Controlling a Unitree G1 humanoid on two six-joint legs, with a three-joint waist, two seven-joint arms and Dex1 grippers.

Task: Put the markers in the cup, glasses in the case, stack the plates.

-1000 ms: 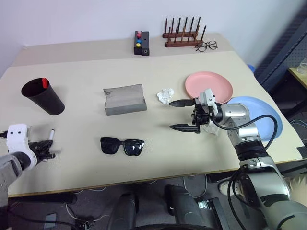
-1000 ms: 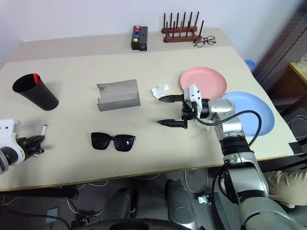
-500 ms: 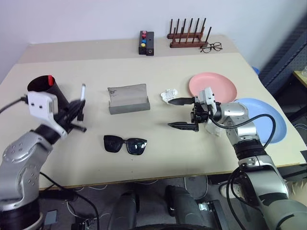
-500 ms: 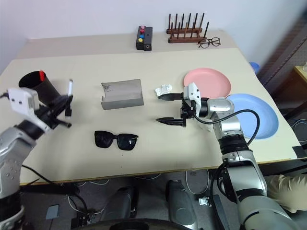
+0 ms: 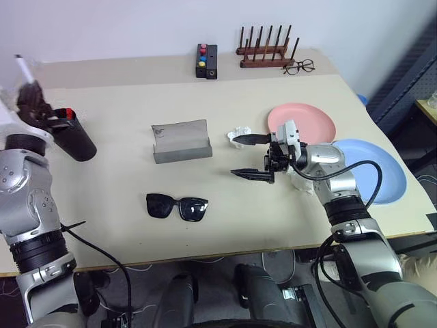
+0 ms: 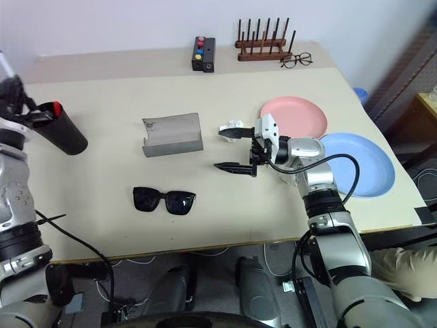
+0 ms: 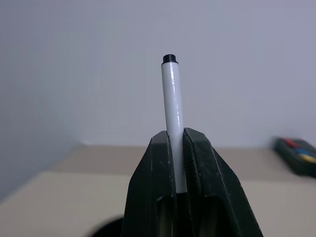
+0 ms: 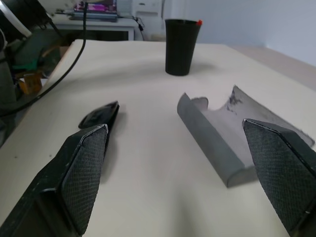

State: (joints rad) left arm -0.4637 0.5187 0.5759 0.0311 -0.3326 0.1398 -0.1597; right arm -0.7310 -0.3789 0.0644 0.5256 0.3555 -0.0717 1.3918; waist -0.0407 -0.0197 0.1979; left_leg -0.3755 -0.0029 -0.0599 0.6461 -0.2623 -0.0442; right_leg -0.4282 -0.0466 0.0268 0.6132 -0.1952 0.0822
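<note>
**White marker held above the cup**

Our left end effector (image 7: 177, 148) is clamped on the white marker (image 7: 173, 123), which stands above the fingers beside the cup (image 5: 74, 137) at the tabletop's (image 5: 225, 225) left side. A red-capped marker (image 5: 66, 112) already sits in the cup. We judge the marker light, stiff and slick, so a mid-body pinch suits it.

Our right end effector (image 5: 249, 156) is spread wide and empty, between the open case (image 5: 179, 142) and the pink plate (image 5: 302, 121). The sunglasses (image 5: 176, 206) look rigid but fragile; we would grip the bridge, not the lenses.
</note>
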